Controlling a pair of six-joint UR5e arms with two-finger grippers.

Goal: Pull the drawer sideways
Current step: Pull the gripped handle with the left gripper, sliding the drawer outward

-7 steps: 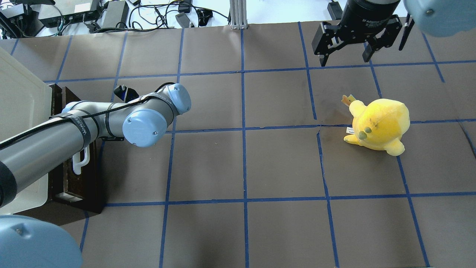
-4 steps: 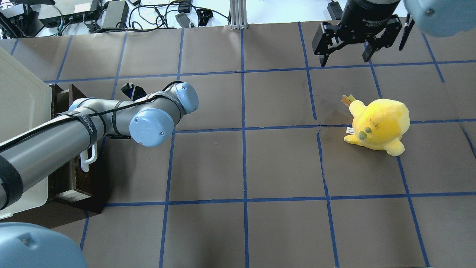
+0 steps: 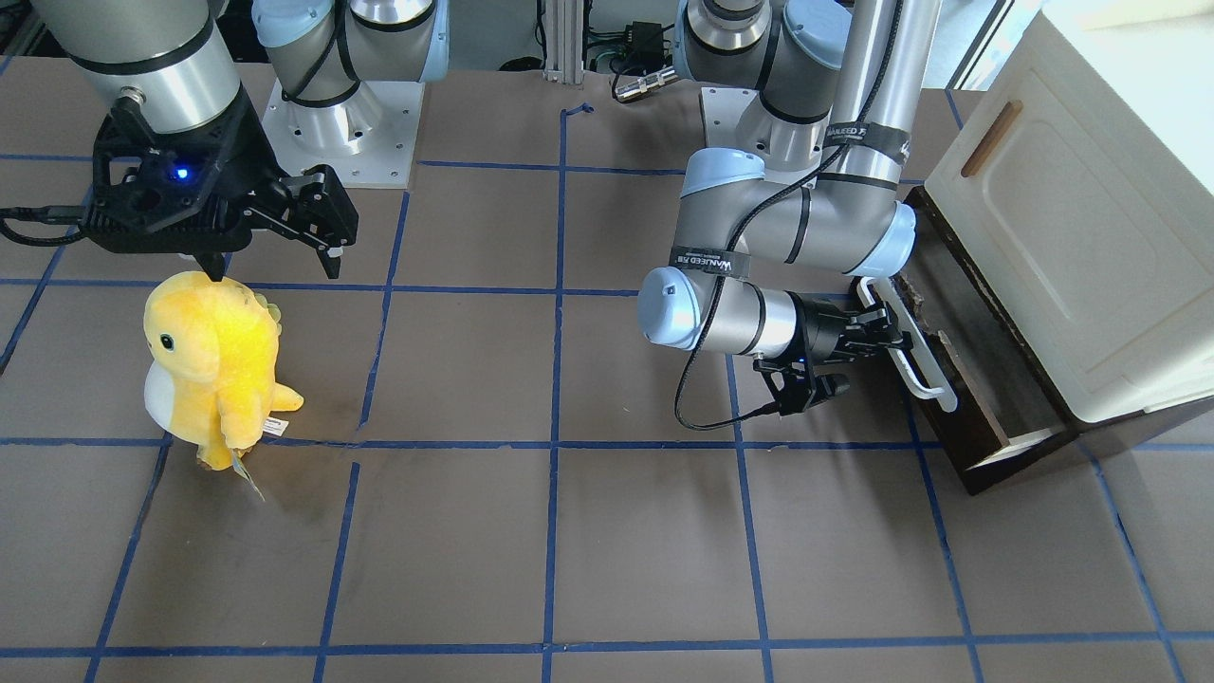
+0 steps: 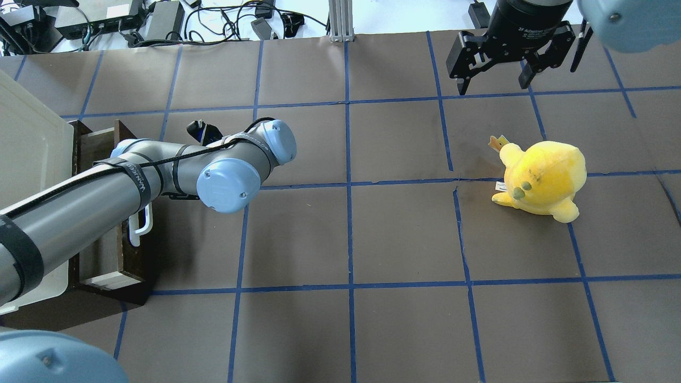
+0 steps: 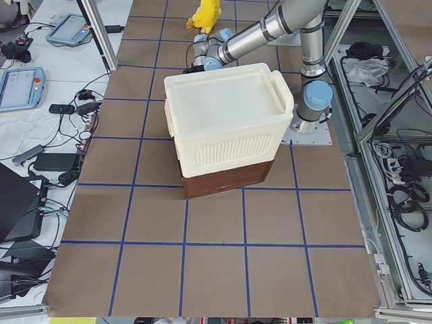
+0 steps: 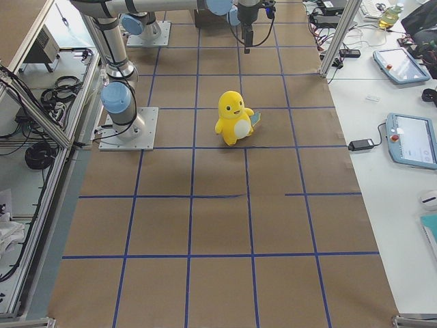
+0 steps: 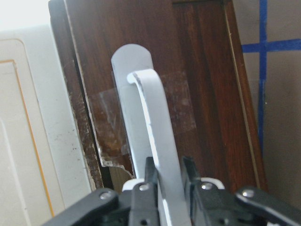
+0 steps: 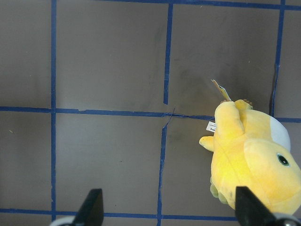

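Observation:
The drawer [image 3: 991, 379] has a dark brown front and a long white bar handle [image 3: 912, 349]. It stands partly pulled out from under the cream cabinet [image 3: 1072, 237]. My left gripper [image 3: 885, 337] is shut on the handle near its middle. The left wrist view shows the handle [image 7: 150, 117] clamped between the two fingers [image 7: 150, 175]. In the overhead view my left arm hides that gripper, and only the drawer [image 4: 106, 255] and the handle's end [image 4: 139, 227] show. My right gripper [image 4: 492, 80] is open and empty, hanging far across the table above the floor [image 8: 169, 212].
A yellow plush toy [image 4: 542, 178] stands on the table's right side, just in front of my right gripper [image 3: 275, 256]; it also shows in the right wrist view [image 8: 254, 160]. The cabinet [image 4: 26, 159] fills the left edge. Brown paper with blue tape lines covers the table.
My left gripper has moved toward the table's middle with the handle in it. The drawer has slid further out of the cabinet. The right arm has not moved.

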